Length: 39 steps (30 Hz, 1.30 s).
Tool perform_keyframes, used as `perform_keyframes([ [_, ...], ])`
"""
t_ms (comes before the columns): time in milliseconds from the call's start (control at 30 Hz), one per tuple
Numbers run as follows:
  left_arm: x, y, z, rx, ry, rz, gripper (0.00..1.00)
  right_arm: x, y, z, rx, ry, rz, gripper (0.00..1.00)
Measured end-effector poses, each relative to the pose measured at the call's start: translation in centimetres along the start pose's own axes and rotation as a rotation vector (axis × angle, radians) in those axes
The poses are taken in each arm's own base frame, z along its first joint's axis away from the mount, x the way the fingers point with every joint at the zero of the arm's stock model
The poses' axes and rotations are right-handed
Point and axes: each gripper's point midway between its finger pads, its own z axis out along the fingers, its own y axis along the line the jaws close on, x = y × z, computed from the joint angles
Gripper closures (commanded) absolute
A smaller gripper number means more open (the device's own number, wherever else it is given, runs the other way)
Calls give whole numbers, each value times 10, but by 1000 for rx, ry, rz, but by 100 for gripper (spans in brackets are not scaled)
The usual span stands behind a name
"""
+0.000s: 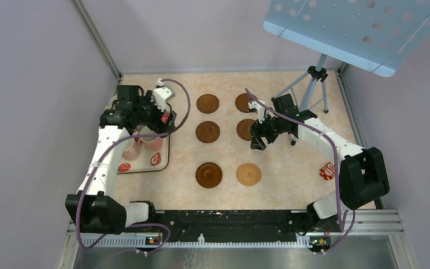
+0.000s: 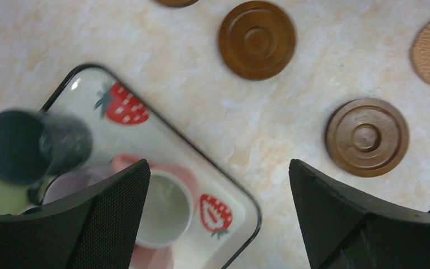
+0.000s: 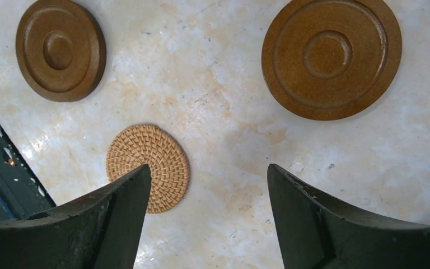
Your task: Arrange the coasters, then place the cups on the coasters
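Nothing gripped on either side right now.
The small red-and-white packet (image 1: 327,170) by my right arm carries print too small for me to read. My left claw (image 2: 218,171) gapes at full spread above the white strawberry-print tray (image 2: 81,84), touching nothing, and the small handled mugs (image 2: 165,207) crowd that tray. My right claw (image 3: 208,171) hangs parted and empty over the layout: five dark brown wooden discs (image 3: 331,56) and one tan woven disc (image 3: 148,168), in two columns of three on the marbled tabletop (image 3: 218,89).
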Motion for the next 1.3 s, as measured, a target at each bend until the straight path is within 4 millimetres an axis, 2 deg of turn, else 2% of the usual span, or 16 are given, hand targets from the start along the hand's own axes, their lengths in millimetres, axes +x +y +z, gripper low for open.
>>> perform_keyframes([
  [200,25,73,-54,-178,53,-137,1,7,7,3,-37,7,27,25],
  [433,39,129,-71,-243,116,-202,1,6,10,3,-50,4,28,25],
  [567,62,151,-87,-279,156,-272,2,11,11,4,-54,10,31,25],
  [800,105,160,-121,-345,209,-373,8,15,15,4,-73,15,34,25],
  [1033,171,161,-168,-448,271,-475,19,15,17,4,-82,13,35,25],
  [1200,208,154,-179,-458,312,-507,25,18,15,7,-81,28,40,26],
  [1300,223,148,-172,-433,327,-504,30,22,14,10,-84,42,42,26],
])
